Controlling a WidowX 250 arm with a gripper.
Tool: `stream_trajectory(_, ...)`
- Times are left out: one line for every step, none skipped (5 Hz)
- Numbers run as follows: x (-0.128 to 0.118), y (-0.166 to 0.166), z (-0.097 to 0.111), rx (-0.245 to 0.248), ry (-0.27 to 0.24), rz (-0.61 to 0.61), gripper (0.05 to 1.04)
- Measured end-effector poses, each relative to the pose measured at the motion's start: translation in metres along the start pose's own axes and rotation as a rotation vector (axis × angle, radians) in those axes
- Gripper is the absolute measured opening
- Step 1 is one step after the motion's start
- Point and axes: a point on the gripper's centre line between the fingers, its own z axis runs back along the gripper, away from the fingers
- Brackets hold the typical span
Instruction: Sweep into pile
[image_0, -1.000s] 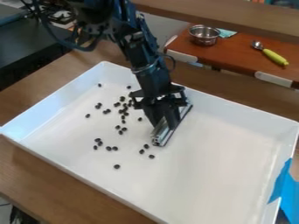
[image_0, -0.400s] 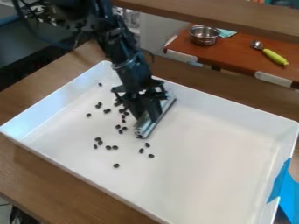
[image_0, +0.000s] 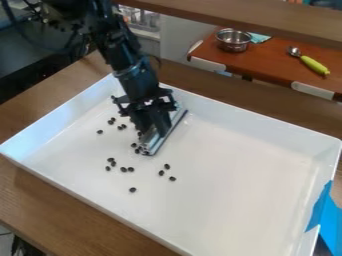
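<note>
The gripper (image_0: 155, 131) hangs over the upper left part of the white tray (image_0: 254, 170), shut on a silvery straight-edged bar (image_0: 167, 131) that stands low against the tray floor. Dark beans (image_0: 123, 169) lie scattered left of the bar and nearer the tray's front. Several sit right by the bar's lower end, and the arm and bar hide part of the group. Three beans (image_0: 161, 173) lie below the bar, towards the middle.
Blue tape (image_0: 324, 215) covers part of the tray's right wall. Behind the tray, a reddish-brown surface (image_0: 267, 62) holds a metal bowl (image_0: 234, 40) and a yellow-handled scoop (image_0: 313, 64). A wooden beam (image_0: 254, 21) crosses the top.
The gripper and bar have moved left across the tray, up to the beans. Beans near the bar are now partly covered or lie against its lower end; the outer ones look nearly unmoved.
</note>
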Motion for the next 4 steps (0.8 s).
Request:
stream_trajectory(0.003,0.01,0.005,0.001,-0.012,0.011,0.378)
stream_trajectory(0.004,0.026,0.01,0.0,-0.016,0.028,0.378)
stream_trajectory(0.003,0.038,0.015,-0.005,-0.018,0.032,0.377)
stream_trajectory(0.001,0.05,0.02,-0.009,-0.021,0.038,0.378)
